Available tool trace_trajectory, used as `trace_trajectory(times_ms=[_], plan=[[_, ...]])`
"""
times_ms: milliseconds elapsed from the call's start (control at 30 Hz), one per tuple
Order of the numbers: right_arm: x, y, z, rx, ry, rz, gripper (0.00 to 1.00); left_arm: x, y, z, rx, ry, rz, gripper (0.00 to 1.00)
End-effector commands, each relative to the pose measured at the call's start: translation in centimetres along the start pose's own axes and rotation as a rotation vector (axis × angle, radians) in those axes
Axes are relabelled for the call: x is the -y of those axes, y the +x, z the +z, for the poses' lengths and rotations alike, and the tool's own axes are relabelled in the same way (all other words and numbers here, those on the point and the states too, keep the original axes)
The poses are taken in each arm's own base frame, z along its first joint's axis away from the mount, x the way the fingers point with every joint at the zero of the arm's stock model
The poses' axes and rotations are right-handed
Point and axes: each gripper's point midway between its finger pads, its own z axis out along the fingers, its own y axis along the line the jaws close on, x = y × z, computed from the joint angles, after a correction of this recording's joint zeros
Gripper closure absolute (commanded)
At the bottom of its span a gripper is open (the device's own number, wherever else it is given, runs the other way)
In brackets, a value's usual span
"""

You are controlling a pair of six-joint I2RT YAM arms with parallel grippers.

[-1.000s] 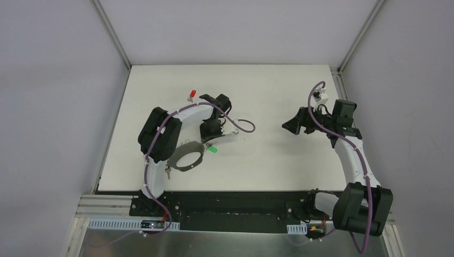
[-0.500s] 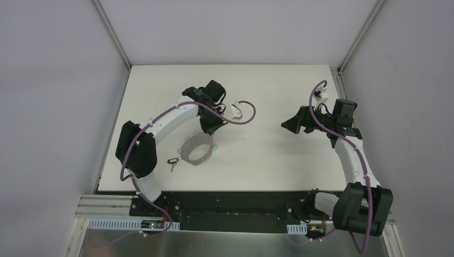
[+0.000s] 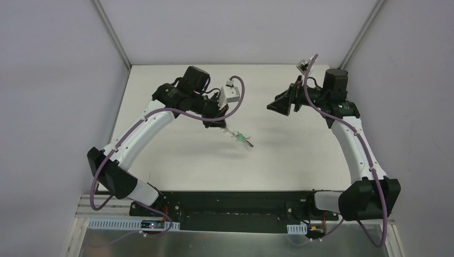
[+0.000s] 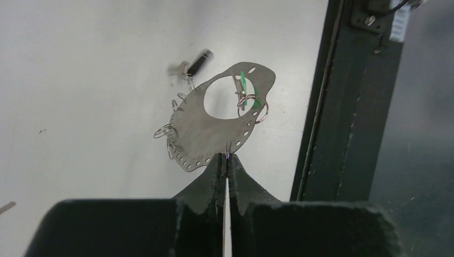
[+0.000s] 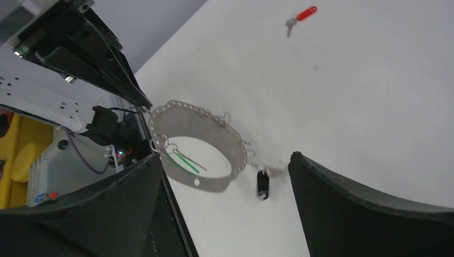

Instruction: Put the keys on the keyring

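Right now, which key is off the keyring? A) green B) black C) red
C: the red key lies alone on the table, while the green key and black key hang from the keyring pinched in the left gripper.

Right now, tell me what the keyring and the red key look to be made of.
The keyring: thin sheet metal, likely steel, with a dull grey satin finish; it is flat, has punched holes along its rim and a soft sheen. The red key: silvery metal blade with a bright red head, probably plastic; too small to be sure.
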Motion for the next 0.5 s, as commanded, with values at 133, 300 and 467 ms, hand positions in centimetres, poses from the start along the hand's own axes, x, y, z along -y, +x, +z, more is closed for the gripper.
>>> trace_trajectory(times_ms=[133,300,467], plan=[[-8.4,-4.3,1.6,-0.027,-0.275,-0.069,0.20,2.9,-10.6,-4.1,0.381,0.151,-0.169,1.00],[-10.8,-4.1,1.5,-0.049,-0.359,-0.076,0.31,3.3,-13.1,-4.3,0.466,0.219,-0.241,1.00],[-11.8,-3.4,1.3,-0.060,-0.414,-0.065,0.43,3.4,-13.9,-4.0,0.515,0.273,-0.313,1.00]])
